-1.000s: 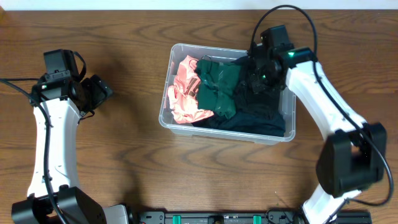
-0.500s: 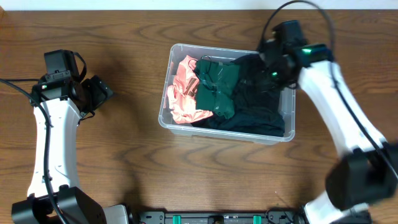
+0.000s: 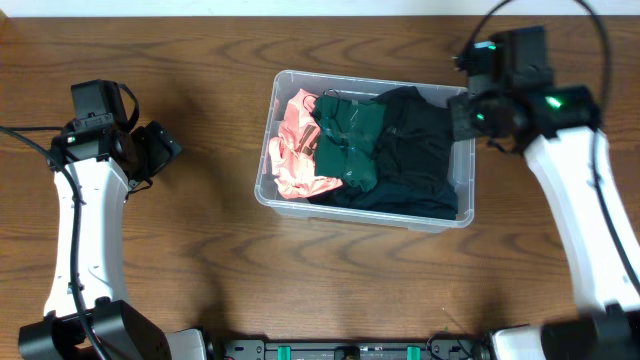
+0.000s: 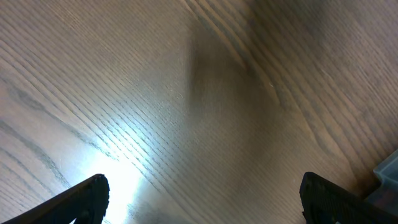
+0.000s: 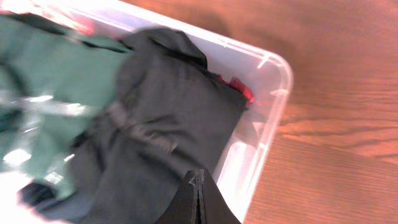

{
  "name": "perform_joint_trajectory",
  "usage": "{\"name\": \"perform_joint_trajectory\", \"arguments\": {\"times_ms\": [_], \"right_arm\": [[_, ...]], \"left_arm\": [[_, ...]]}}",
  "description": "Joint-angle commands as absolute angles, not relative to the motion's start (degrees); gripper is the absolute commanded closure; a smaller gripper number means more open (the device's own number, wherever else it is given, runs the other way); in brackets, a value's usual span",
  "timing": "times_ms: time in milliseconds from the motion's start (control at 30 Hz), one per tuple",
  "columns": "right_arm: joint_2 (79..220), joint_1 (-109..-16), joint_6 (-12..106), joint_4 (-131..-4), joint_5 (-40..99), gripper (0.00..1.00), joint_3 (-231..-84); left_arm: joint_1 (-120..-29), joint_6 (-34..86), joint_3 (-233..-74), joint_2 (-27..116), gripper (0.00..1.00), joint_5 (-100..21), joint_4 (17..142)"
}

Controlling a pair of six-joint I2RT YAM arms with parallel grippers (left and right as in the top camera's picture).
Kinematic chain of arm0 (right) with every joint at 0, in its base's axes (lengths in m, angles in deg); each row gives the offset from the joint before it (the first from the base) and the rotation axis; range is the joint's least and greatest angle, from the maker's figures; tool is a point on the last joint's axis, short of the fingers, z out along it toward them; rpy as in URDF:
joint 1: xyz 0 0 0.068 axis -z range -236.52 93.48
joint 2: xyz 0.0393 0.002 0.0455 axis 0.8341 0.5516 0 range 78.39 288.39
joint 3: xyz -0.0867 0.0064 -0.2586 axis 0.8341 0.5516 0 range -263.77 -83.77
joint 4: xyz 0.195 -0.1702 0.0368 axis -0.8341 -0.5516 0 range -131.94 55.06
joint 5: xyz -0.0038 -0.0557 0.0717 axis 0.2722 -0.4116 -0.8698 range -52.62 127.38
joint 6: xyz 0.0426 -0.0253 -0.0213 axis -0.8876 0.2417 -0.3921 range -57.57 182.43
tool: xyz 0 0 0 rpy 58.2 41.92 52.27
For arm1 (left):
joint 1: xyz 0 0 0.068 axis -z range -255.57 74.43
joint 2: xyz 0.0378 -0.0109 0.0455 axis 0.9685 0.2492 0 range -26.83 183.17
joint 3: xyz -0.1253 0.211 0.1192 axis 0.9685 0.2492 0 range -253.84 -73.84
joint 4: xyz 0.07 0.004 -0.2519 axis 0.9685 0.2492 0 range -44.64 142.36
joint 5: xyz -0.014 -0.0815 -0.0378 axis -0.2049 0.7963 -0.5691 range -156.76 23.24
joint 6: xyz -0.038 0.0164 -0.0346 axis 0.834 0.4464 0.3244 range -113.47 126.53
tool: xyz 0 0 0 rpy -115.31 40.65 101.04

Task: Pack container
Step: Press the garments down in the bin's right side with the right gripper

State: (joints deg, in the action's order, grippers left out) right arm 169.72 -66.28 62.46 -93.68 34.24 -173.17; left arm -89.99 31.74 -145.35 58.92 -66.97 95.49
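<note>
The clear plastic container [image 3: 283, 80] sits mid-table and holds a pink garment [image 3: 295, 145], a dark green garment [image 3: 348, 140] and a black garment [image 3: 415, 150]. In the right wrist view the container's rim [image 5: 283, 68] shows with the black garment [image 5: 161, 118] and green garment [image 5: 50, 68] inside. My right gripper [image 5: 197, 186] is shut and empty, raised above the container's right end [image 3: 470, 118]. My left gripper [image 4: 199, 199] is open over bare wood, far left of the container [image 3: 160, 150].
The wooden table [image 3: 200, 270] surrounds the container. A corner of the container [image 4: 388, 174] shows at the right edge of the left wrist view. A dark rail [image 3: 360, 350] runs along the table's front edge.
My right gripper has lifted out of the container and moved right, leaving the black garment lying inside. The left arm has not moved.
</note>
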Motion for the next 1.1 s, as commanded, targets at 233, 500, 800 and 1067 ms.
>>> {"name": "perform_joint_trajectory", "arguments": {"times_ms": [233,500,800,1067], "right_arm": [[187.8,-65.1,62.2,-83.3,37.1,0.99,-172.6],[195.8,-65.1,63.0,-74.8,37.6,0.99,-172.6],[195.2,-65.1,63.2,-70.4,39.2,0.99,-174.5],[193.9,-66.2,64.8,-75.1,39.3,0.95,-178.5]], "left_arm": [[-90.1,31.0,-146.0,58.8,0.02,-67.2,95.8],[-89.9,31.0,-146.0,58.8,0.02,-67.2,95.9],[-89.9,31.0,-146.0,58.8,0.02,-67.2,95.9],[-89.9,31.0,-146.0,58.8,0.02,-67.2,95.9]]}}
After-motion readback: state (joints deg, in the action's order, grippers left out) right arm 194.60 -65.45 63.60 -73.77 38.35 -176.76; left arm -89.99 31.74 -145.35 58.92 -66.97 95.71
